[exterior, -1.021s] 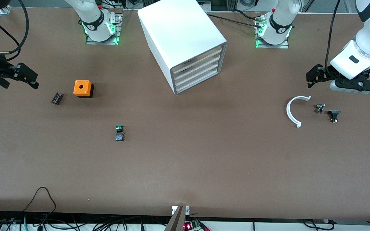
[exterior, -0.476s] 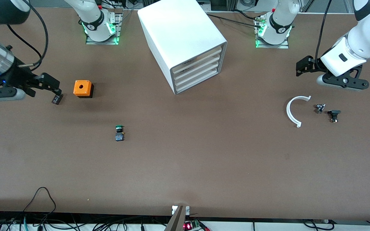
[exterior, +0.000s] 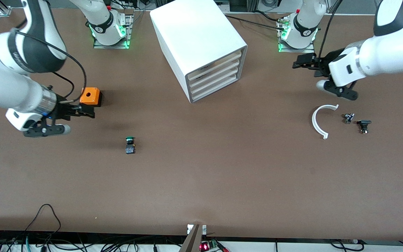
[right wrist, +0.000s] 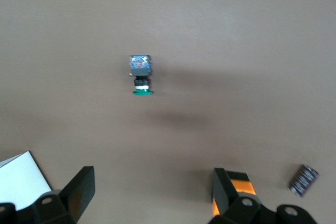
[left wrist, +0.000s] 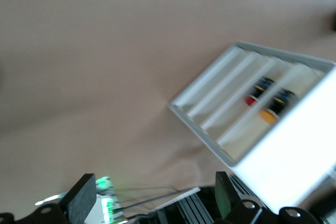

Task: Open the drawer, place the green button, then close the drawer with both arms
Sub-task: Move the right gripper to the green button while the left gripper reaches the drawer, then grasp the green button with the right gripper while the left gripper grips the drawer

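Brown table: drawer shut in cabinet; button lying loose; right gripper spread above orange cube; left gripper spread over bare tabletop.

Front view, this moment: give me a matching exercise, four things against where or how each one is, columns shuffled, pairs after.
Things
1. button
2. drawer
3. right gripper
4. left gripper

Places or states
A. shut, in the white cabinet
B. open, in the air beside the orange cube
C. lying on the bare table, nearer the front camera than the orange cube
D. open, over the table between the cabinet and the white curved part

Pairs: 1-C, 2-A, 3-B, 4-D
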You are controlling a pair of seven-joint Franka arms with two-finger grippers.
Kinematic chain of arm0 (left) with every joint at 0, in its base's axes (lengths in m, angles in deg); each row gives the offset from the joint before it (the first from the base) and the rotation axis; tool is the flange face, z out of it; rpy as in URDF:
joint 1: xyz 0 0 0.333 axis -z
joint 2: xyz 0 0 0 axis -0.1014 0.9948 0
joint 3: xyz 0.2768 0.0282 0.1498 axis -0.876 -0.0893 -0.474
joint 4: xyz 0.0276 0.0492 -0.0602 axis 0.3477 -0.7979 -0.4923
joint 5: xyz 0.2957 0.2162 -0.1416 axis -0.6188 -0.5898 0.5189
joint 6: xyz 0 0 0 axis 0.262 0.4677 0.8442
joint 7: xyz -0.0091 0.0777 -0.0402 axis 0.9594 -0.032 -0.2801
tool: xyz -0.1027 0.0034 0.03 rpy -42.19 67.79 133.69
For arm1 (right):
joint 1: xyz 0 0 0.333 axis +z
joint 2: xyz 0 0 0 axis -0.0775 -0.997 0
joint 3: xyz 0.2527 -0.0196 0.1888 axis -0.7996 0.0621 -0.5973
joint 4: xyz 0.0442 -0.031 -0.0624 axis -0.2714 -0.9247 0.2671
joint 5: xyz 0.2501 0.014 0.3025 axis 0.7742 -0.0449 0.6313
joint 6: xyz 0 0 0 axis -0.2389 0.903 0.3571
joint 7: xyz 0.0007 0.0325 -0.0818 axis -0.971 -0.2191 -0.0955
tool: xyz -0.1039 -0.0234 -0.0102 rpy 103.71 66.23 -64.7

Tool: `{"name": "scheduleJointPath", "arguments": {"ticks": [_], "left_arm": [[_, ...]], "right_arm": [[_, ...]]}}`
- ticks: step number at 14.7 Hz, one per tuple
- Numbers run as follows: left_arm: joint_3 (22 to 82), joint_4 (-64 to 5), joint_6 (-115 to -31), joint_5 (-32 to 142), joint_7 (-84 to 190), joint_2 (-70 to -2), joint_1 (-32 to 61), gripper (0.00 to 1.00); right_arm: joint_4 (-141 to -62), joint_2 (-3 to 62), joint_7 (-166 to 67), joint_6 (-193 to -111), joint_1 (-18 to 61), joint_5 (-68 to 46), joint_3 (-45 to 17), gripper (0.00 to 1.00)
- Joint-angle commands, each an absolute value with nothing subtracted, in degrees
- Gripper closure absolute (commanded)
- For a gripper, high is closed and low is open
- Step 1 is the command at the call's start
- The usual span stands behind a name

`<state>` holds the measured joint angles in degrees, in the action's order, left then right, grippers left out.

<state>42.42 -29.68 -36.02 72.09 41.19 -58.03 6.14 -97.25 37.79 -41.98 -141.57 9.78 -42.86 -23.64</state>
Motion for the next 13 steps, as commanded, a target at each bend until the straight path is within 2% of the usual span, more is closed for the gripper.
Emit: {"name": "scheduleJointPath", "arguments": {"ticks": [1, 5, 7, 10, 13], "left_arm": [[42.5, -34.0, -38.8, 81.7, 31.0, -53.8, 6.3, 0.01], [44.0, -45.0, -51.8, 96.3, 14.2, -51.1, 6.3, 0.02], [44.4, -49.2, -56.3, 102.3, 5.8, -48.6, 6.3, 0.04], [45.3, -52.4, -58.4, 109.3, -3.1, -43.4, 7.0, 0.11], [46.8, -55.1, -58.5, 117.1, -12.0, -38.4, 7.0, 0.20]], "right_arm": [[-97.4, 35.0, -43.7, -146.1, 10.9, -41.9, -23.5, 0.00], [-104.1, 32.8, -47.7, -159.8, 11.6, -42.1, -23.5, 0.00], [-105.2, 29.7, -49.0, -163.2, 11.3, -42.0, -23.5, 0.00], [-105.1, 25.9, -48.9, -170.7, 11.8, -41.8, -23.6, 0.00], [-105.0, 23.1, -48.5, -173.8, 13.3, -41.8, -23.7, 0.00]]}}
